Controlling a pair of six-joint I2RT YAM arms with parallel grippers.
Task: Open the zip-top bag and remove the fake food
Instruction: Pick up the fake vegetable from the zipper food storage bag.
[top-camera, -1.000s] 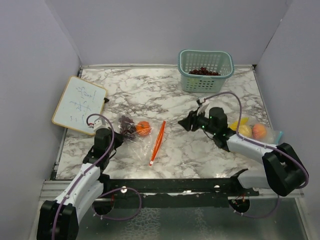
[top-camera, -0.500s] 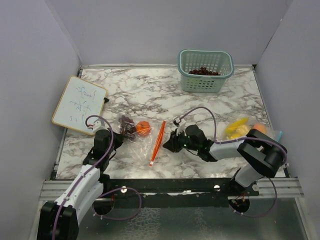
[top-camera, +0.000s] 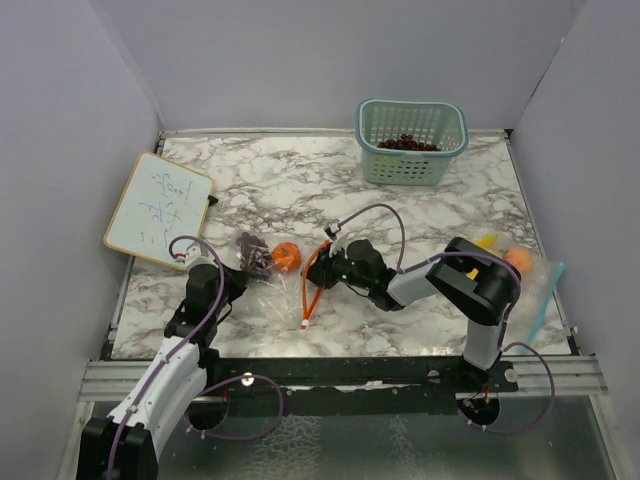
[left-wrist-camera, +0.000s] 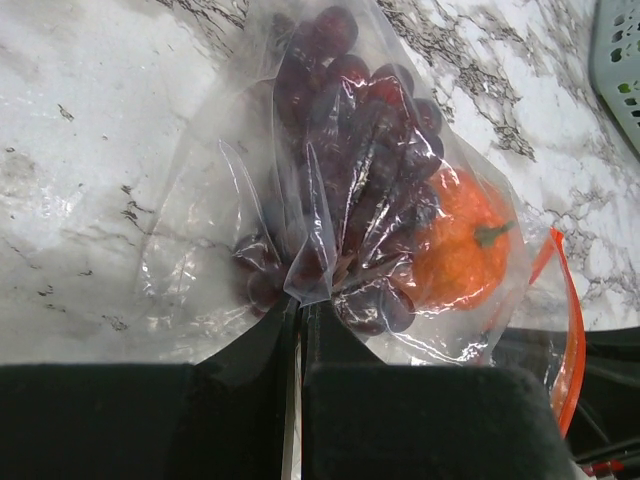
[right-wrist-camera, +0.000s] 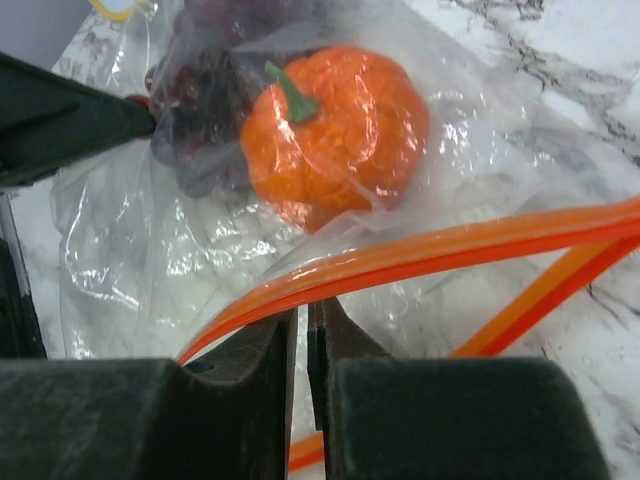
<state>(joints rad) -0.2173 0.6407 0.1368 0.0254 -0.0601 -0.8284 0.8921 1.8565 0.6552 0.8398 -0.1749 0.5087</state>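
Change: the right gripper (top-camera: 325, 265) has swung left across the tabletop (top-camera: 300, 190), away from the second bag (top-camera: 510, 265) at the right edge, and now sits at the mouth of the zip-top bag (top-camera: 270, 290). The left gripper (top-camera: 238, 276) has not shifted.
Left jaws: pressed together on a fold of bag film at the closed end, just beside the purple grape bunch (left-wrist-camera: 350, 130).
Right jaws: nearly shut, with only a thin slit between them. They appear to reach into the mouth under the upper lip of the orange zip track (right-wrist-camera: 420, 250).
Zip track: the two lips stand apart and bow into a loop, so the mouth is judged partly open.
Contents: the toy orange (right-wrist-camera: 335, 135) and the grapes lie inside the film, between the two grippers.
Key relation: the bag's long axis runs from the left jaws to the right jaws. The orange lies just beyond the right jaws, toward the left arm.
Next move: push further into the mouth and open the right jaws to spread it, which calls for the left pinch to anchor the bag.
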